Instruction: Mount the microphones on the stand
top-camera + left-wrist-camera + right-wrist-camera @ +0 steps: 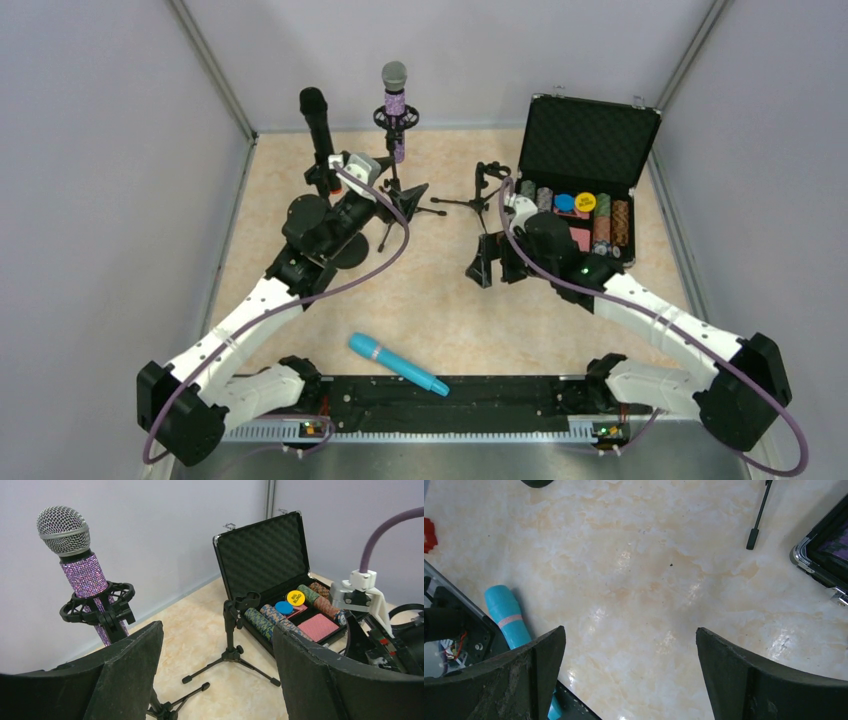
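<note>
Gaping wide with nothing between its fingers, the left gripper (217, 628) sits at the far centre of the table (450, 300), just near of the purple glitter microphone (80, 565). That mic, with its silver grille up, stands a bit tilted in a black shock mount (97, 605) on a tripod stand (405, 195), close to the far wall. Left of it, the black microphone (318, 125) stands upright; its lower end is hidden behind the left arm, so I cannot tell what holds it. Right of the purple mic is an empty stand (231, 630), a small tripod with a bare clip on top, nothing in it. Right gripper (630, 630) points down at bare tabletop near the middle right, fingers spread wide, holding nothing. The cyan microphone (397, 363) lies flat on the table at the near centre, between the two arm bases and apart from both grippers and from every stand; in the right wrist view one end of it shows just beside that gripper's left finger. At the far right an open black case (590, 130) with a foam-lined lid holds rows of poker chips (585, 215) and red card decks, touching nothing else.
</note>
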Action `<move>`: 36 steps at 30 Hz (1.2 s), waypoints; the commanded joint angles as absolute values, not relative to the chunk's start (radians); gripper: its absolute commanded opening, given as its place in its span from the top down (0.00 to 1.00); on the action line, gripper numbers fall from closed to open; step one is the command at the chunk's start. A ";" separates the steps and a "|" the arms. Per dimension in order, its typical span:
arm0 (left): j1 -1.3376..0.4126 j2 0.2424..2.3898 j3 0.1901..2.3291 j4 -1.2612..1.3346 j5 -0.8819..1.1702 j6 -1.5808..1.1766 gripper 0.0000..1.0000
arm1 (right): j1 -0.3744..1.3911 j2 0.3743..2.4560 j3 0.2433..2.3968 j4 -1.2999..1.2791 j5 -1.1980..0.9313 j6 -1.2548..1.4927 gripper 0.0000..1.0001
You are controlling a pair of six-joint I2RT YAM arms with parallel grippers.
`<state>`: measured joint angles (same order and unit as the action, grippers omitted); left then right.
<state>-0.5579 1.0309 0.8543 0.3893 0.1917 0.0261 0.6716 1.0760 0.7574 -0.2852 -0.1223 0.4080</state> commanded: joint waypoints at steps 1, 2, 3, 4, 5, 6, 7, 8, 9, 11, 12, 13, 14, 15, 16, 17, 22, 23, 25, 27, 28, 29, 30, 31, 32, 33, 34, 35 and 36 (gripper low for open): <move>-0.566 0.988 0.834 0.462 0.219 0.058 0.15 | 0.663 1.132 0.875 -0.319 -0.143 0.330 0.01; -0.568 0.986 0.829 0.462 0.220 0.057 0.16 | 0.663 1.154 0.902 -0.332 -0.165 0.310 0.01; -0.572 0.986 0.826 0.463 0.221 0.063 0.15 | 0.663 1.176 0.932 -0.349 -0.180 0.290 0.01; -0.577 0.986 0.823 0.463 0.222 0.072 0.15 | 0.663 1.197 0.961 -0.372 -0.180 0.272 0.01; -0.581 0.987 0.820 0.462 0.225 0.085 0.15 | 0.663 1.214 0.987 -0.392 -0.160 0.261 0.01; -0.588 0.989 0.817 0.460 0.230 0.099 0.15 | 0.663 1.224 1.004 -0.407 -0.135 0.252 0.01; -0.596 0.989 0.816 0.456 0.233 0.115 0.15 | 0.661 1.229 1.018 -0.416 -0.116 0.244 0.01; -0.605 0.991 0.815 0.451 0.233 0.130 0.15 | 0.660 1.229 1.027 -0.417 -0.095 0.240 0.01; -0.618 0.993 0.813 0.443 0.233 0.147 0.15 | 0.656 1.228 1.036 -0.417 -0.081 0.240 0.01; -0.645 0.999 0.809 0.427 0.227 0.186 0.14 | 0.643 1.223 1.056 -0.416 -0.072 0.236 0.01; -0.667 1.004 0.807 0.422 0.219 0.210 0.14 | 0.633 1.220 1.065 -0.415 -0.072 0.236 0.01; -0.683 1.011 0.806 0.418 0.210 0.221 0.13 | 0.622 1.216 1.072 -0.411 -0.076 0.234 0.01; -0.697 1.020 0.805 0.418 0.202 0.221 0.12 | 0.608 1.215 1.079 -0.409 -0.083 0.232 0.01; -0.707 1.029 0.807 0.418 0.197 0.216 0.12 | 0.591 1.216 1.085 -0.404 -0.093 0.229 0.01; -0.715 1.041 0.811 0.414 0.198 0.212 0.12 | 0.571 1.218 1.091 -0.402 -0.104 0.232 0.01; -0.724 1.051 0.816 0.407 0.198 0.210 0.12 | 0.544 1.220 1.097 -0.400 -0.123 0.235 0.01; -0.758 1.086 0.822 0.387 0.149 0.227 0.11 | 0.386 1.232 1.094 -0.349 -0.256 0.297 0.01; -0.761 1.090 0.819 0.388 0.145 0.230 0.11 | 0.361 1.237 1.090 -0.336 -0.282 0.315 0.01; -0.768 1.098 0.818 0.389 0.135 0.234 0.11 | 0.318 1.256 1.091 -0.303 -0.327 0.351 0.01; -0.773 1.108 0.817 0.388 0.126 0.236 0.11 | 0.282 1.279 1.089 -0.263 -0.383 0.393 0.01; -0.775 1.111 0.818 0.386 0.120 0.236 0.11 | 0.261 1.291 1.085 -0.233 -0.419 0.422 0.01; -0.779 1.113 0.818 0.384 0.115 0.236 0.11 | 0.242 1.306 1.078 -0.196 -0.460 0.452 0.01; -0.783 1.116 0.819 0.384 0.112 0.236 0.11 | 0.226 1.323 1.074 -0.154 -0.506 0.486 0.01; -0.786 1.117 0.819 0.384 0.113 0.237 0.11 | 0.214 1.340 1.072 -0.125 -0.540 0.511 0.02; -0.789 1.119 0.819 0.383 0.113 0.240 0.11 | 0.205 1.358 1.074 -0.103 -0.558 0.529 0.02; -0.791 1.120 0.819 0.381 0.110 0.243 0.11 | 0.199 1.376 1.083 -0.094 -0.564 0.533 0.02; -0.794 1.124 0.819 0.381 0.107 0.245 0.11 | 0.196 1.393 1.094 -0.091 -0.562 0.533 0.02; -0.797 1.126 0.819 0.378 0.105 0.249 0.11 | 0.193 1.412 1.103 -0.087 -0.563 0.532 0.02; -0.798 1.125 0.819 0.377 0.103 0.253 0.11 | 0.190 1.430 1.112 -0.082 -0.568 0.529 0.02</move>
<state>-0.7868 1.1187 0.8108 0.3519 0.1223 0.2310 0.2066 1.3792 1.0496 -0.1837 -0.4812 0.4770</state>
